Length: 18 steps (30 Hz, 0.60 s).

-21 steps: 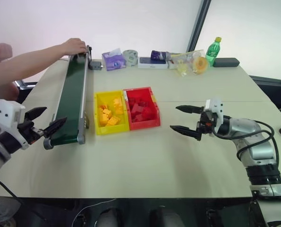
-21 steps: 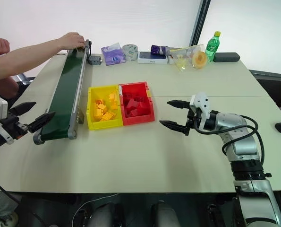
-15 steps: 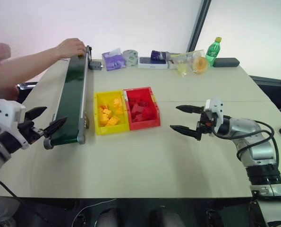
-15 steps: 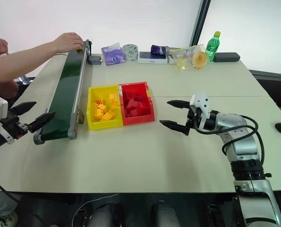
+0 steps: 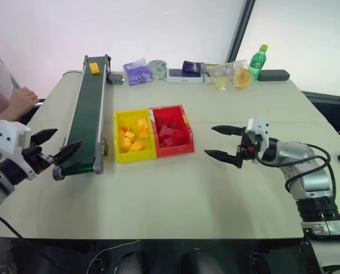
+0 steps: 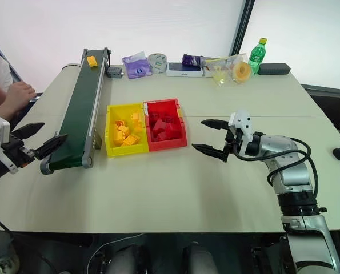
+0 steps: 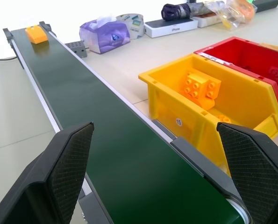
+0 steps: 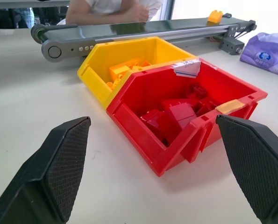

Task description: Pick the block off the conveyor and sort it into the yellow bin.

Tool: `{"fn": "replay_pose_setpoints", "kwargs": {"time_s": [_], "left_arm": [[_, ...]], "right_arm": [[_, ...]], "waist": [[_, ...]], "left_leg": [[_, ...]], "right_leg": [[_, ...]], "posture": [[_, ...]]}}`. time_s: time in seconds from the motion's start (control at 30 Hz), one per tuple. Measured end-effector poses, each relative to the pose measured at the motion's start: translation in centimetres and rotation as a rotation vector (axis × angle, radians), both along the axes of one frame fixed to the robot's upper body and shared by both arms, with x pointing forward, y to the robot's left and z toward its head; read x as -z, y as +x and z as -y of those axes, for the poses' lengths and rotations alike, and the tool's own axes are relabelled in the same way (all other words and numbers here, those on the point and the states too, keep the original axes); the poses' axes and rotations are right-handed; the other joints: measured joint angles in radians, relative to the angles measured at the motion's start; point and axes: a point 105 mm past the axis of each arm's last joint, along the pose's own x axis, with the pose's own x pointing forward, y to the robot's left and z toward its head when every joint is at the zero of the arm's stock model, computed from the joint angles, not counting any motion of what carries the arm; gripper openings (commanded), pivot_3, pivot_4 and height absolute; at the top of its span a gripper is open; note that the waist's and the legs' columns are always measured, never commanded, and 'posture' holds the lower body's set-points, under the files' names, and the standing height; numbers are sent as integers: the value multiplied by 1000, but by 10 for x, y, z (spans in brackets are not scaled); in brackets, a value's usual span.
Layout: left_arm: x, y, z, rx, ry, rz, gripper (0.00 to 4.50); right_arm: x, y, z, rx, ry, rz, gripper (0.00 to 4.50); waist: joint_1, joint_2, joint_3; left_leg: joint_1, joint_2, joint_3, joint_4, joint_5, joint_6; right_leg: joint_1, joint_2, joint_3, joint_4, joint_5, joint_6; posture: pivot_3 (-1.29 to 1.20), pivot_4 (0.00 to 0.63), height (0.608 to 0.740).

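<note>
A small yellow-orange block [image 5: 94, 68] lies on the far end of the dark green conveyor [image 5: 87, 117], and it also shows far off along the belt [image 7: 37, 34]. The yellow bin [image 5: 133, 137] sits beside the belt, joined to a red bin [image 5: 171, 129], and holds several yellow blocks. My left gripper [image 5: 54, 145] hovers open at the near end of the belt, empty, far from the block. To the right of the bins my right gripper [image 5: 222, 142] hangs open above the table, pointing toward them, with nothing between its fingers.
A person's hand and forearm [image 5: 12, 105] rest at the table's left edge, beside the belt. A tissue pack [image 5: 138, 72], tape roll, boxes, bags and a green bottle [image 5: 258, 61] line the far edge. Bare tabletop lies in front of the bins.
The person's hand has left the far end of the belt and pulled back to the table's left edge, leaving the block on the belt. Both grippers stayed where they were.
</note>
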Motion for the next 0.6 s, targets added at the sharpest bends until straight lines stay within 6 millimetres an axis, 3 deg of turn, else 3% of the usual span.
{"fn": "replay_pose_setpoints", "kwargs": {"time_s": [0.47, 0.6], "left_arm": [[-1, 1, 2, -23, -15, 19, 4452], [-8, 9, 4, -91, -93, 92, 4452]], "right_arm": [[2, 1, -2, -3, 11, -6, 4500], [2, 1, -4, -8, 22, -7, 4500]], "waist": [[0, 0, 0], [2, 0, 0]], "left_leg": [[0, 0, 0, 0, 0, 0], [0, 0, 0, 0, 0, 0]], "right_leg": [[0, 0, 0, 0, 0, 0], [1, 0, 0, 0, 0, 0]], "posture": [[0, 150, 740], [0, 150, 740]]}}
